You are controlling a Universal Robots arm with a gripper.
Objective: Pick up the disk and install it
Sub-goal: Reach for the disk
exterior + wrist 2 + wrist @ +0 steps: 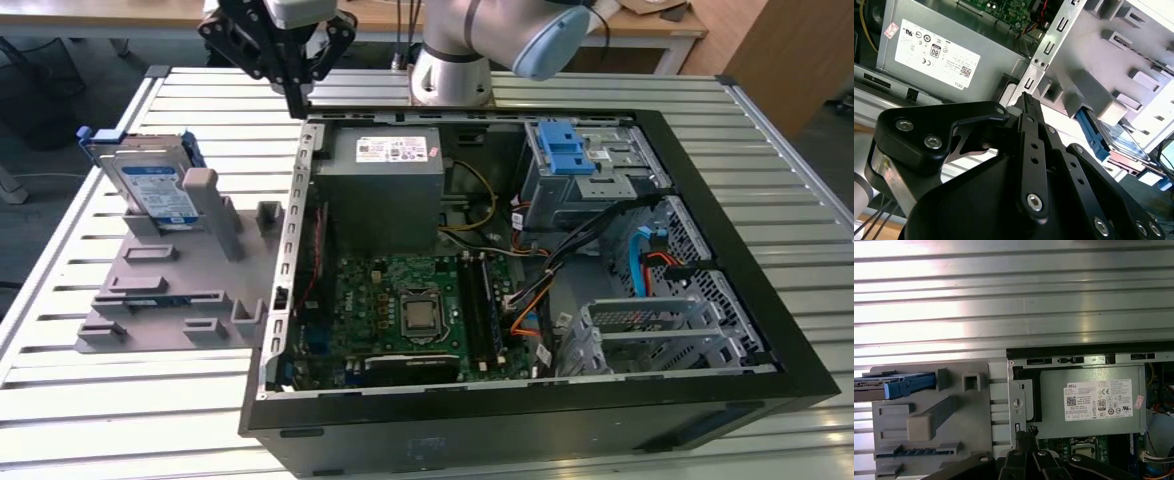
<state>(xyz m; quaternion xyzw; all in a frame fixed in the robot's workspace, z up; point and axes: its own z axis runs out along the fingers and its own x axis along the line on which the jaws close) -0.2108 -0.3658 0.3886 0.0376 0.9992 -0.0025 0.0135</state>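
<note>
- Black gripper (1027, 100) sits nearest the lens in the second wrist view, its fingers pressed together and holding nothing.
- At the upper left of the exterior view, the gripper (296, 95) hangs over the slatted table (134, 420), just beyond the far corner of the open computer case (534, 430) and near the grey power supply (380, 180).
- At the exterior view's left, the disk (150, 185) stands on edge in its blue carrier, slotted into a grey fixture (160, 300) outside the case and well apart from the gripper.
- The blue-latched drive bay (567, 150), upper right inside the case, appears to hold no drive.
- The pick-up looks not yet begun, with this moment reading as the approach.
- By this layout, a grasp would call for spread fingers squared to the upright carrier and a straight lift clear of the slot.
</note>
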